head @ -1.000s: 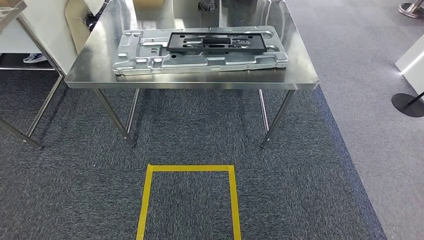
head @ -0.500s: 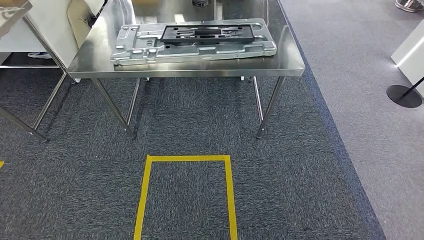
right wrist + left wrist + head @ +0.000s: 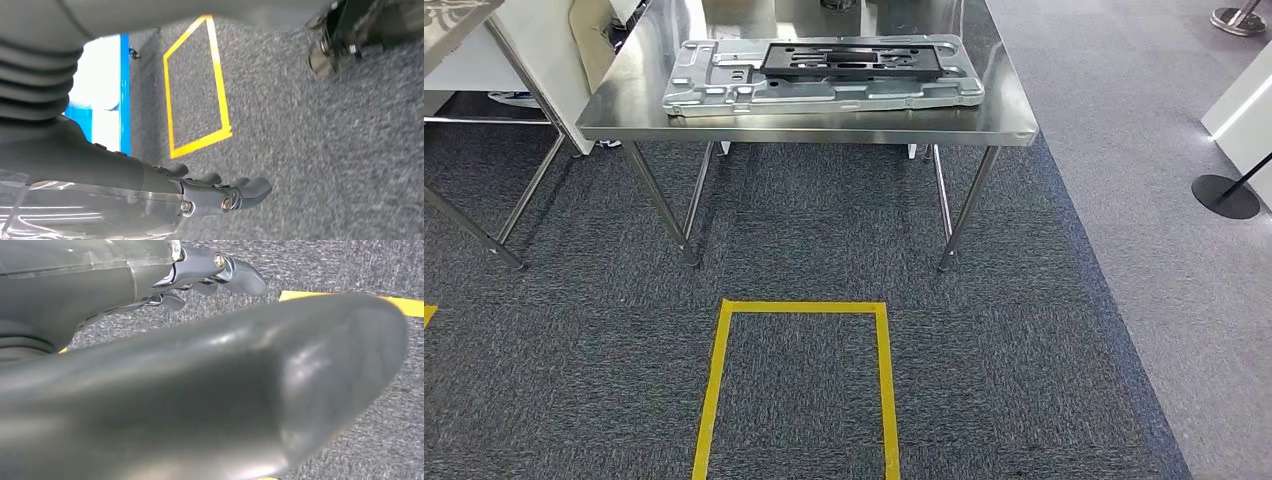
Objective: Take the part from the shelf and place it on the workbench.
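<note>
Carpet [image 3: 574,380] lies nearest, dark grey, with a yellow tape rectangle [image 3: 799,308] marked on it, probably a standing spot before the table. Both arms hang at the robot's sides over this floor. The left hand [image 3: 215,272] holds nothing, its fingers lightly bent and apart; the right hand [image 3: 220,192] is likewise empty, fingers extended side by side above the carpet. Beyond the tape stands a steel table on slim legs, its tabletop [image 3: 1014,125] reflective. On it rests a large silver stamped plate [image 3: 724,90] lying flat, and a black part [image 3: 854,58] sits on top of that plate, seated flat near its far side, as if already delivered. A black stanchion base [image 3: 1224,195] stands on lighter flooring off to the right.
</note>
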`<state>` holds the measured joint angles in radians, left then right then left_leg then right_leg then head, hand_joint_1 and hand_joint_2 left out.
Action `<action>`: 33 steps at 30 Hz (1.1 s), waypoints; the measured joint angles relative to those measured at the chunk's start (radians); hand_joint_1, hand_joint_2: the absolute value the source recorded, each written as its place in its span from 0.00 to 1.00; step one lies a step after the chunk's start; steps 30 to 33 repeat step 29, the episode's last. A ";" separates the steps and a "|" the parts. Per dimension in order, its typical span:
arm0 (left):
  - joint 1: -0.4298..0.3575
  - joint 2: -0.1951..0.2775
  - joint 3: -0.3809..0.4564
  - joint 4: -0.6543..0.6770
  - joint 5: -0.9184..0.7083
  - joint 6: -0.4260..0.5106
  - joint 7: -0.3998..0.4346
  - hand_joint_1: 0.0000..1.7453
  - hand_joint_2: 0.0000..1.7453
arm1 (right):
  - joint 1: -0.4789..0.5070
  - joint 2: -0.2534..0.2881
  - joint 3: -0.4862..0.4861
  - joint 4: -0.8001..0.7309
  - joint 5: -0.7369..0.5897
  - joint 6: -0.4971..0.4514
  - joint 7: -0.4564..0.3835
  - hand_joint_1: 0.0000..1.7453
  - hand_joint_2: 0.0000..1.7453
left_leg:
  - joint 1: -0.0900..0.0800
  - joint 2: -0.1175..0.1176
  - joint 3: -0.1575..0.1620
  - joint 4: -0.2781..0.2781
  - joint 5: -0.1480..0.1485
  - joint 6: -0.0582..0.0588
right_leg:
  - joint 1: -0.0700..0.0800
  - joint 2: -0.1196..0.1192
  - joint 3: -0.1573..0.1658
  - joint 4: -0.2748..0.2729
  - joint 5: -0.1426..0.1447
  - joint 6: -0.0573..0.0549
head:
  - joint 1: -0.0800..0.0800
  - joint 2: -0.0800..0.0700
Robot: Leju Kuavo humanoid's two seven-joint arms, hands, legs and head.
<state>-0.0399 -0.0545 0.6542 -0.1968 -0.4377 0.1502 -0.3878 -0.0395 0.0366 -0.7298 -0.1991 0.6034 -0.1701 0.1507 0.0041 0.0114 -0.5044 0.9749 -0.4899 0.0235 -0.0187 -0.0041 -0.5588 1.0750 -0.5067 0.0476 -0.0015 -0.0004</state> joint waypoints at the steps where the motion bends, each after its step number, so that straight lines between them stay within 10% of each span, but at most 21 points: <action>1: -0.001 0.000 0.000 0.000 -0.001 0.000 0.001 0.00 0.00 | -0.001 0.000 -0.003 0.000 -0.002 0.008 -0.003 0.00 1.00 | -0.001 0.000 -0.003 0.005 -0.001 -0.005 | 0.001 0.001 0.030 -0.055 0.014 -0.006 | 0.000 0.000; 6: -0.003 0.000 0.001 0.000 -0.008 0.001 -0.001 0.00 0.00 | 0.000 0.002 -0.022 0.000 -0.019 0.043 -0.028 0.00 1.00 | -0.001 -0.001 -0.015 0.025 -0.012 -0.034 | 0.004 0.003 0.037 -0.093 0.025 -0.044 | -0.003 0.000; 10: -0.001 -0.002 0.001 0.000 -0.018 -0.003 -0.002 0.00 0.00 | 0.000 0.004 -0.035 0.000 -0.023 0.047 -0.040 0.00 1.00 | 0.007 -0.003 -0.118 0.255 -0.137 -0.053 | 0.006 0.000 0.028 -0.096 0.033 -0.064 | -0.007 0.000; 12: 0.000 -0.002 0.002 0.000 -0.020 -0.008 -0.003 0.00 0.50 | 0.002 0.004 -0.042 0.000 -0.023 0.047 -0.042 0.00 0.50 | 0.013 -0.003 -0.141 0.311 -0.142 -0.061 | 0.006 0.001 0.024 -0.092 0.033 -0.065 | -0.007 0.000; 14: 0.000 -0.002 0.003 0.000 -0.021 -0.011 -0.005 0.00 1.00 | 0.004 0.005 -0.047 0.000 -0.025 0.050 -0.048 0.00 0.00 | 0.022 -0.003 -0.087 0.208 -0.077 -0.069 | 0.005 0.002 0.024 -0.085 0.031 -0.063 | -0.007 0.000; 17: -0.002 -0.003 0.007 0.000 -0.023 -0.010 -0.011 0.00 1.00 | 0.003 0.004 -0.057 0.000 -0.034 0.074 -0.065 0.00 0.00 | 0.029 -0.007 -0.006 0.036 -0.021 -0.067 | 0.011 0.006 0.017 -0.068 0.023 -0.052 | -0.006 0.000; 26: -0.003 -0.002 0.027 0.000 -0.016 -0.001 -0.019 0.00 1.00 | 0.003 0.006 -0.080 0.000 -0.041 0.089 -0.101 0.00 0.00 | 0.015 -0.011 -0.009 0.026 -0.019 -0.044 | 0.005 0.007 0.013 -0.070 0.030 -0.030 | -0.003 0.000; 29: -0.003 -0.002 0.036 0.000 -0.013 0.004 -0.012 0.00 1.00 | 0.002 0.006 -0.082 0.000 -0.040 0.086 -0.103 0.00 0.67 | 0.013 -0.011 -0.010 0.027 -0.019 -0.043 | 0.005 0.007 0.013 -0.071 0.030 -0.029 | -0.003 0.000; 33: -0.003 -0.002 0.036 0.000 -0.013 0.004 -0.012 0.00 1.00 | 0.002 0.006 -0.082 0.000 -0.040 0.086 -0.103 0.00 0.67 | 0.013 -0.011 -0.010 0.027 -0.019 -0.043 | 0.005 0.007 0.013 -0.071 0.030 -0.029 | -0.003 0.000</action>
